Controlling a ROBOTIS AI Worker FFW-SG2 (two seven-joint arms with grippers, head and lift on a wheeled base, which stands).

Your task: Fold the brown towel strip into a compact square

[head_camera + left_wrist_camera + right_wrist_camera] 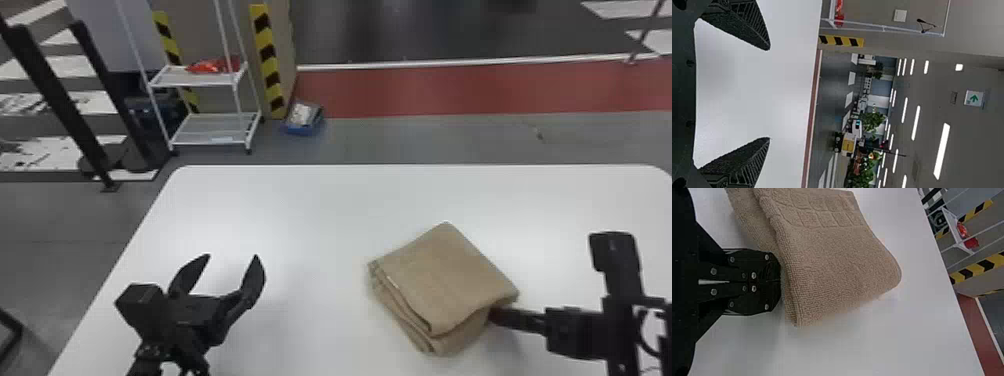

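Head view: the towel point(440, 280) lies squarish (thickly layered).

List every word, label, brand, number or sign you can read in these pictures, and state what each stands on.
No words or numbers are readable.
Sign, high by the ceiling: a green arrow on white; the marks beside it are too small to read.
Pale patch on the shelf: too blurred to read.
Towel: woven pattern, no text seen.
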